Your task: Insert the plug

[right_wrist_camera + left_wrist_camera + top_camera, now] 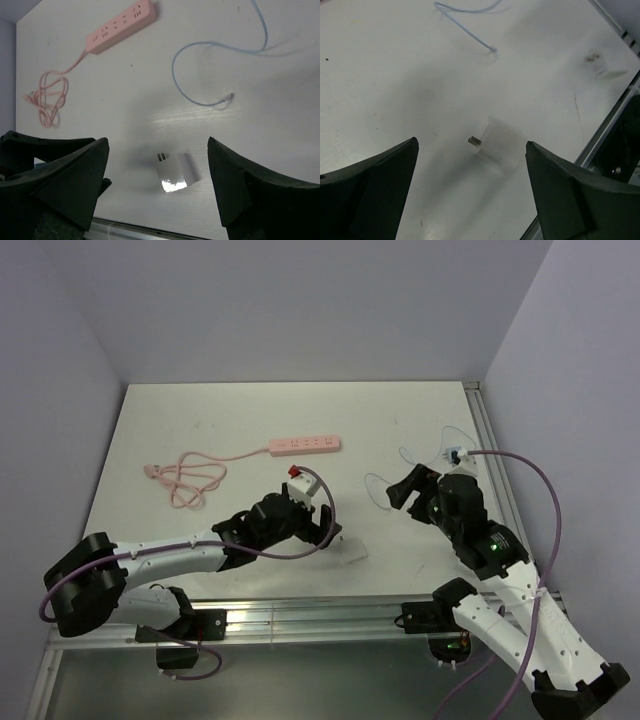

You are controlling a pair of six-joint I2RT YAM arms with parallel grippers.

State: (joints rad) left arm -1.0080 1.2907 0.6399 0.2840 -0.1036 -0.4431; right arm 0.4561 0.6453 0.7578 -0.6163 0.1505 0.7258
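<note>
Plug (455,454), small, light-blue and white, joins a thin pale cable (174,70); both jaws gape empty.

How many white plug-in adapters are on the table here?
2. The near adapter lies just ahead of the open left pincer; the far adapter lies beyond it by the edge rail. Others may be hidden.

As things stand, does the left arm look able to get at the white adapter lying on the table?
Probably yes. The left gripper is open and the white adapter lies just ahead, between its fingers in the wrist view, and nothing stands between them.
</note>
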